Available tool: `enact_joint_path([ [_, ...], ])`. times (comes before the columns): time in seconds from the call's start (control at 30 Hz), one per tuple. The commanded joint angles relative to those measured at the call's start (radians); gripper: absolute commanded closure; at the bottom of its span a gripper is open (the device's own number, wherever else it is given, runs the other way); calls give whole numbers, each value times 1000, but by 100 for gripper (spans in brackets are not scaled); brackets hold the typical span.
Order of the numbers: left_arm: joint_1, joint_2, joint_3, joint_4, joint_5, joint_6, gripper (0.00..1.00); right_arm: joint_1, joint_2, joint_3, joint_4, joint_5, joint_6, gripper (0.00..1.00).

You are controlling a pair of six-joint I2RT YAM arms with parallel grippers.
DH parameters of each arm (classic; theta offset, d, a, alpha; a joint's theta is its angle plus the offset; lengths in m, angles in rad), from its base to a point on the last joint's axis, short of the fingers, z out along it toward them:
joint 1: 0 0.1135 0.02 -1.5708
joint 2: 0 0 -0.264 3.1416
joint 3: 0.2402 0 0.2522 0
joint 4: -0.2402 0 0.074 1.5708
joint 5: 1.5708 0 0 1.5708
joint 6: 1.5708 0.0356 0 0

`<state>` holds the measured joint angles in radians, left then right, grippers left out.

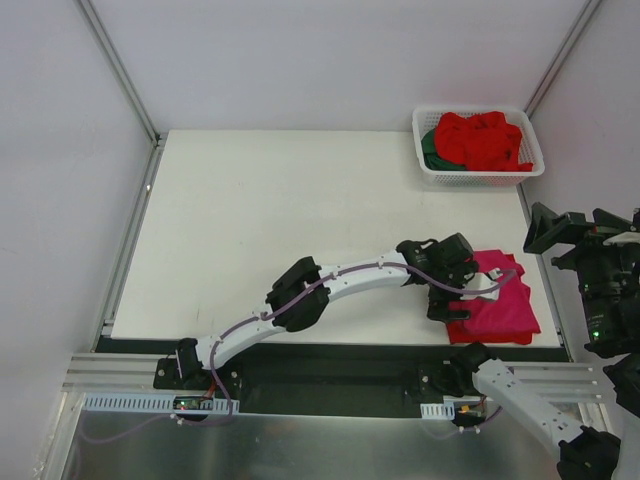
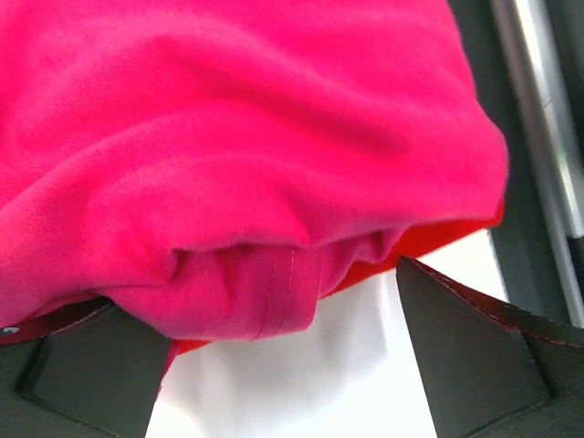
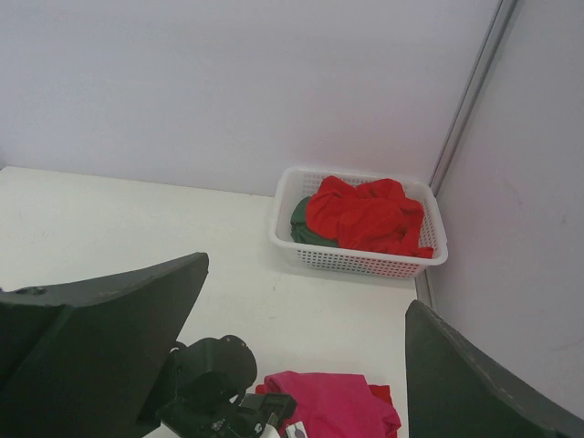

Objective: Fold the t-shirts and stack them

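— Can any writing, brand or number be read anywhere?
— None, in any of the three views.
— Nothing that might carry print?
— Only a small white part of the left gripper's wrist mount, over the magenta-pink t-shirt (image 1: 505,310), near the near right corner of the table (image 1: 300,220). It is too small to tell whether it has a label.

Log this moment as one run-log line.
left gripper: open at pink t-shirt | right gripper: open, raised, empty | pink t-shirt: folded on red t-shirt | basket: crumpled red shirt, green shirt
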<state>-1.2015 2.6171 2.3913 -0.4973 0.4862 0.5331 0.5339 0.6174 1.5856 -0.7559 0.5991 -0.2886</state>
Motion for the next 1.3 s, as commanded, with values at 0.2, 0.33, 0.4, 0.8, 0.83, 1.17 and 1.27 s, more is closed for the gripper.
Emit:
enact_joint_path([
  [0.2, -24, 47, 108, 129, 80, -51, 1, 14, 34, 17, 13, -5, 25, 4],
  [0.33, -21, 57, 112, 143, 72, -47, 1, 17, 48, 24, 6, -31, 37, 4],
  [0.4, -14, 63, 112, 151, 69, -42, 1, 17, 53, 19, 6, -36, 40, 4],
  [0.8, 16, 77, 131, 223, 137, -114, 1, 17, 56, 4, 4, -45, 51, 4],
  [0.83, 16, 80, 129, 229, 134, -125, 0, 17, 56, 1, 3, -45, 49, 4],
  [1.17, 16, -60, -61, 247, 65, -82, 1, 17, 51, -13, 1, -50, 52, 4],
  [1.27, 16, -146, -174, 247, 38, -62, 1, 17, 51, -16, 1, -47, 54, 4],
])
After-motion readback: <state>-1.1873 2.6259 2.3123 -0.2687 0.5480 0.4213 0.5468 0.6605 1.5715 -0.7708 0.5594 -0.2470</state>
